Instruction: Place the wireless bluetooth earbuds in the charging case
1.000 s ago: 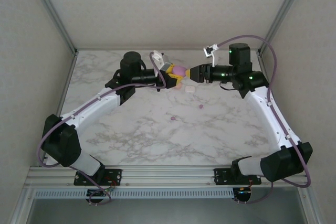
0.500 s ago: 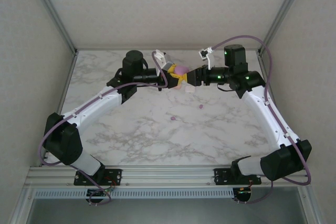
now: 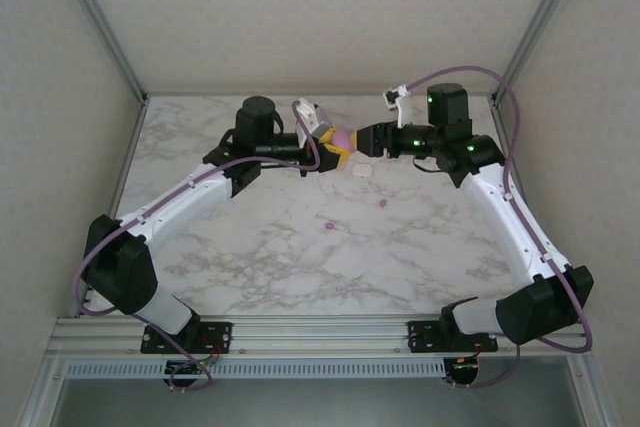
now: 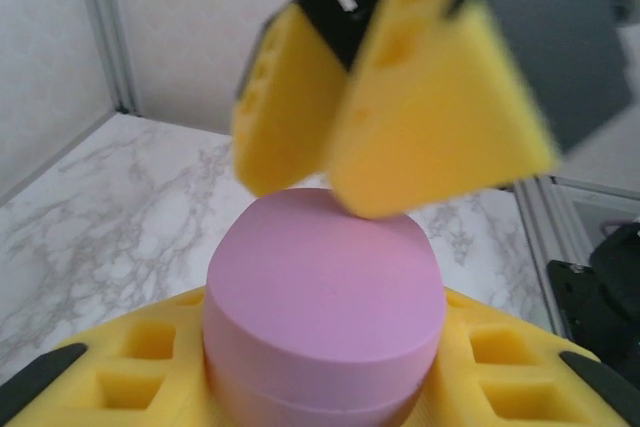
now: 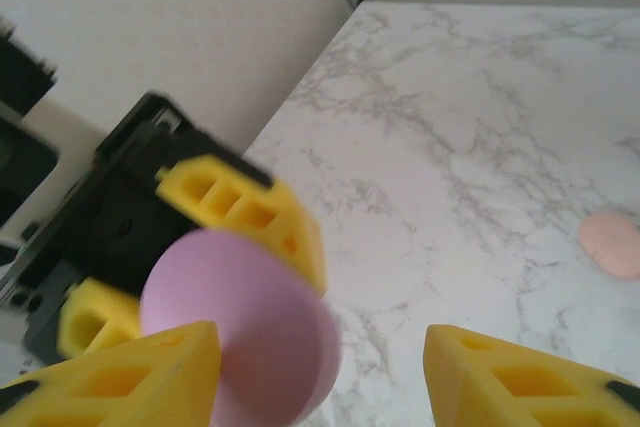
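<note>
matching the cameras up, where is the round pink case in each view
top external: the pink case is over the far middle of the marble table, gripped in the left pincer, between the two arm tips.
left wrist: the pink case is large at bottom centre.
right wrist: the pink case is at lower left.
shared landmark: the marble table, behind the case in every view.

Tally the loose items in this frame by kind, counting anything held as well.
Lilac-pink case, held in the left gripper: 1
Pale disc lying on the table: 1
Tiny purple earbuds lying on the table: 2
Total: 4
</note>
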Controlling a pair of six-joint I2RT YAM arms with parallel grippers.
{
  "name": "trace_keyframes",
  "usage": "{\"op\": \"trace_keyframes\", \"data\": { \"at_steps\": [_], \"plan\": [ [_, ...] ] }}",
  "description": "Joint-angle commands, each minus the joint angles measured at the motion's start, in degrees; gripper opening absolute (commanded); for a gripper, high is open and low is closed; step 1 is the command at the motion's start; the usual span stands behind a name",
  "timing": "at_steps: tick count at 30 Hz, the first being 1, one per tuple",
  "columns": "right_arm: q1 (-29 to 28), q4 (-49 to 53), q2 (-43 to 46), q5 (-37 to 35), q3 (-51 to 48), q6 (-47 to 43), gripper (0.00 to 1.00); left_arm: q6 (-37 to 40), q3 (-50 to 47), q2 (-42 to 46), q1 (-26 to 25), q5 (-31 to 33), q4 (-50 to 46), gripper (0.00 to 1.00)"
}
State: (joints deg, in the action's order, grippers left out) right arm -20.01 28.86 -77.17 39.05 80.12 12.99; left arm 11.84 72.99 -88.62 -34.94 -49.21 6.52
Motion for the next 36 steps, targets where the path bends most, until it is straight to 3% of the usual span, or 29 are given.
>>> {"op": "trace_keyframes", "data": {
  "at_steps": [1,10,16,19,26,36],
  "plan": [
    [0.54,-3.37,-0.74,-3.30,-0.10,2.04,0.56,0.82,1.65,1.82,-0.83,-4.31,0.36,0.25],
    [0.59,-3.06,6.27,2.93,-4.86,-12.02,0.57,-1.90,1.80,1.53,-0.41,-3.21,2.88,0.24],
    [0.24,-6.58,11.35,-1.35,-11.73,-23.92,0.57,-2.48,2.40,1.04,-0.48,-4.07,3.23,0.24],
    [0.19,-7.58,10.32,-4.76,-10.95,-22.76,0.57,-2.49,2.85,1.03,-0.65,-4.57,2.90,0.24],
    [-0.41,-11.15,8.97,-4.88,-10.86,-21.18,0.57,-1.99,3.74,0.94,-0.92,-5.13,1.09,0.24],
    [-0.82,-14.63,7.37,-0.36,-9.90,-16.16,0.57,1.67,5.56,0.33,-1.88,-5.02,-3.89,0.25]
  ]
}}
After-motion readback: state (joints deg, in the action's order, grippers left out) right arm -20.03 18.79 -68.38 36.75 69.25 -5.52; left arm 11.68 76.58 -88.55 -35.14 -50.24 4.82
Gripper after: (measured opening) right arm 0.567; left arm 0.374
